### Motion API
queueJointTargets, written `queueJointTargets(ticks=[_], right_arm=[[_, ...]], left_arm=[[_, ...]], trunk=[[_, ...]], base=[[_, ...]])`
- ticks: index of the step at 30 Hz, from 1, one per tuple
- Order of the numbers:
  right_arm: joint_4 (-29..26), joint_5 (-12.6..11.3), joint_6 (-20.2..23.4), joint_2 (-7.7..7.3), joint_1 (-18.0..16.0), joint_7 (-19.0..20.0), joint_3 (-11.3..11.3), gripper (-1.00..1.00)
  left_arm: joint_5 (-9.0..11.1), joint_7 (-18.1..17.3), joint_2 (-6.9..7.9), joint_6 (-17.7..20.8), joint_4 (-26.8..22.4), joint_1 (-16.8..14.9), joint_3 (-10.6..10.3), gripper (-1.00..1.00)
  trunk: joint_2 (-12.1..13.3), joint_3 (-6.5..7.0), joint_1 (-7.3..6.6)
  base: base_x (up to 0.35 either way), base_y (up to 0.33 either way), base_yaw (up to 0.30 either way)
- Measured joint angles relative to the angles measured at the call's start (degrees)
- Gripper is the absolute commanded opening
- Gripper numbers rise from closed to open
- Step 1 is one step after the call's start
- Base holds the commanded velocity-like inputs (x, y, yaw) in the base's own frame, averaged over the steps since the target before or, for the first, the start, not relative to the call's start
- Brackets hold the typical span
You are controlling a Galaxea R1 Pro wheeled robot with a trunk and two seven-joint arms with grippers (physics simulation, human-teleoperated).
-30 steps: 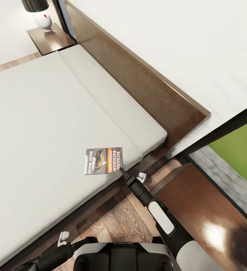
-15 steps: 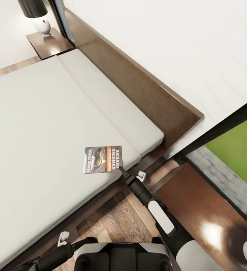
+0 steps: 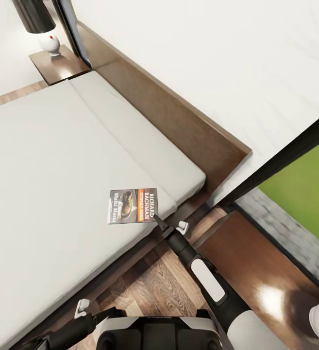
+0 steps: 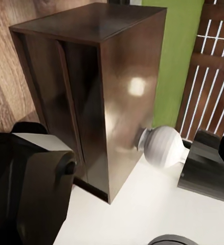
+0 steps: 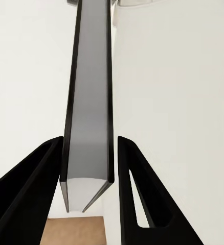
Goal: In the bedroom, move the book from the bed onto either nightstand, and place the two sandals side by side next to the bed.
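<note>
Book (image 3: 132, 205) is pictured held by the right gripper above the light grey mattress of the bed (image 3: 47, 165), close to the mattress edge nearest the robot, cover up with its orange band and white lettering legible from the head view. The right gripper (image 3: 156, 218) is seen from above with its dark tip just at the book's near corner. Along the right wrist view, the same book (image 5: 89, 102) is shown edge-on, standing between the two black fingers (image 5: 27, 194) of the right gripper (image 5: 89, 199), which are closed on it. A dark brown nightstand (image 3: 256, 272) is shown beside the bed at the robot's right, and a second nightstand (image 3: 57, 63) carrying a white-based lamp (image 3: 48, 43) is seen at the far end of the headboard. The left wrist view offers a close look at a dark nightstand (image 4: 91, 87), wood-plank floor (image 4: 9, 56) and slatted fence. How far the left gripper (image 3: 82, 308) is open cannot be told.
</note>
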Motion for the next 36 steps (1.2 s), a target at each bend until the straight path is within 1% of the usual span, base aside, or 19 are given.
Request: queueJointTargets(ticks=[7, 15, 36], right_arm=[[0.03, -0.01, -0.01, 0.00, 0.00, -0.02, 0.00, -1.00], [0.05, 0.00, -0.01, 0.00, 0.00, -0.08, 0.03, -1.00], [0.02, 0.01, 0.07, 0.17, 0.00, -0.13, 0.04, -1.00]], left_arm=[[0.00, 0.00, 0.00, 0.00, 0.00, 0.01, 0.00, 1.00], [0.01, 0.00, 0.00, 0.00, 0.00, -0.02, 0.00, 1.00], [0.09, 0.00, 0.00, 0.00, 0.00, 0.02, 0.00, 1.00]], trunk=[[0.00, 0.63, 0.00], [0.00, 1.25, 0.00], [0.00, 1.33, 0.00]], base=[[0.000, 0.000, -0.082], [0.000, 0.000, -0.015], [0.000, 0.000, 0.000]])
